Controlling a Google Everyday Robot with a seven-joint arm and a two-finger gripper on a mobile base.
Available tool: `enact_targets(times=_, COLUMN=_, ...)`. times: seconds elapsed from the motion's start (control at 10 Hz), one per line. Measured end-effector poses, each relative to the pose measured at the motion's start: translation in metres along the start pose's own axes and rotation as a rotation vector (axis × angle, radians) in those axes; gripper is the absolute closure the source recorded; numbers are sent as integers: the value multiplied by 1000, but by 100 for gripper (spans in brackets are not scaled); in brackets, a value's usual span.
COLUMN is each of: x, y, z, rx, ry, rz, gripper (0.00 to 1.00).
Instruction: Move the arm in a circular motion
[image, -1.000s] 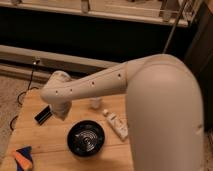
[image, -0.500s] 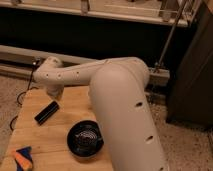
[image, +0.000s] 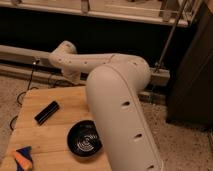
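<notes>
The off-white arm (image: 117, 110) fills the middle of the camera view. Its thick link with dark holes rises from the bottom right, bends at a rounded elbow (image: 125, 70), and a thinner link runs left to the rounded wrist (image: 65, 52). The gripper (image: 74, 78) hangs below the wrist, above the far edge of the wooden table (image: 55, 132). It holds nothing that I can see.
On the table lie a black rectangular block (image: 47, 112), a black bowl (image: 86, 140) partly behind the arm, and an orange and blue item (image: 22, 157) at the front left corner. A dark shelf unit (image: 100, 25) and a metal pole (image: 170, 40) stand behind.
The wrist has moved up and to the right, away from the black block and toward the table's far edge. The thick link has swung left, covering more of the table.
</notes>
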Motion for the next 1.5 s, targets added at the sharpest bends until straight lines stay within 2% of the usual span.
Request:
enact_targets(times=0.2, x=52, y=-31, z=-9, rx=34, ry=34, rz=119, gripper=100)
enact_targets(times=0.3, x=80, y=-38, z=-13, rx=42, ry=46, rz=169, gripper=100)
enact_targets(times=0.6, x=174, y=-46, z=-24, rx=66, ry=104, rz=314, gripper=100)
enact_targets(times=0.7, x=197, y=-42, z=-28, rx=69, ry=116, rz=351, gripper=100)
enact_targets(times=0.8, x=210, y=-35, z=-31, rx=69, ry=119, rz=370, gripper=100)
enact_targets(times=1.0, x=229, y=4, z=-44, rx=44, ry=102, rz=396, gripper=100)
enact_targets(times=1.3, x=227, y=58, z=-57, rx=-13, ry=58, rz=390, gripper=100)
enact_targets(times=1.5, x=217, y=100, z=-58, rx=-70, ry=59, rz=365, gripper=96)
